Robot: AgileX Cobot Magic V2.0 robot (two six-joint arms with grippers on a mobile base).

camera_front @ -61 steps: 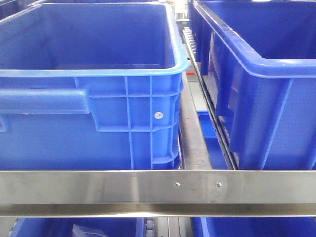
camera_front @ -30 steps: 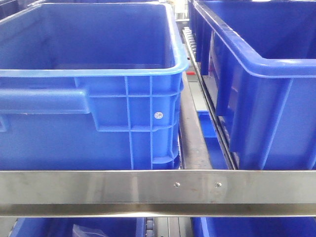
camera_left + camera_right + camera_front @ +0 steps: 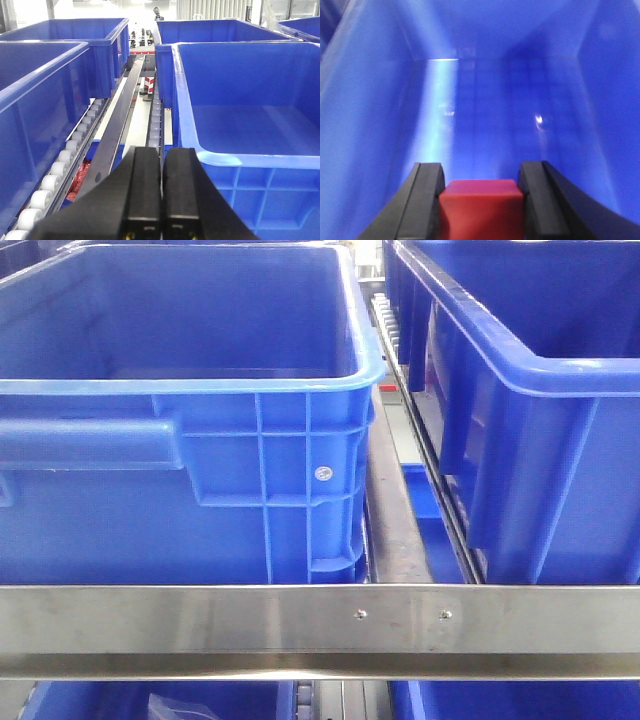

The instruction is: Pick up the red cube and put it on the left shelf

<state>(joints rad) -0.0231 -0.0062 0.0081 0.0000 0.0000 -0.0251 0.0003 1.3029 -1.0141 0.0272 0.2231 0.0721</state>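
Observation:
The red cube (image 3: 481, 210) sits between the two black fingers of my right gripper (image 3: 481, 171), which is shut on it. Around it the right wrist view shows only the blue inside of a crate (image 3: 485, 100). The left shelf shows in the front view as a steel front rail (image 3: 200, 618) with large blue ribbed crates (image 3: 180, 500) behind it. My left gripper (image 3: 163, 150) is shut on nothing, its fingers pressed together. It hovers over the gap between two crates, by the near corner of the right-hand crate (image 3: 250, 125). Neither gripper shows in the front view.
A roller track (image 3: 55, 175) and a steel bar (image 3: 120, 125) run away between the crate rows. Red packets (image 3: 80, 175) lie in the tier below. A second blue crate (image 3: 560, 440) stands at the right. More crates (image 3: 75, 35) stand further back.
The front view has shifted by a few pixels, so the crates and rail screws sit slightly further right. Nothing else differs.

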